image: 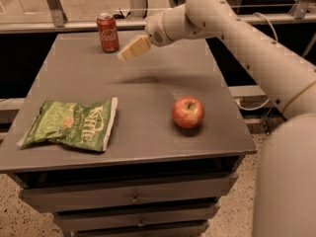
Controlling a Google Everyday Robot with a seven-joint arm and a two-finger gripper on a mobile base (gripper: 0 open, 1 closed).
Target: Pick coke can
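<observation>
The gripper hovers just beside the coke can, apparently touching nothing, its opening unclear.

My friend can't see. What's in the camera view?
A robot arm's pincer hovers above a grey table, near the red coke can standing at the back edge. Nearer the front lie a green chip bag on the left and a red apple on the right.

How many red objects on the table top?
2. The coke can stands at the back left of the table; the apple sits front right. The tool hovers just right of the can. Nothing seems hidden.
</observation>
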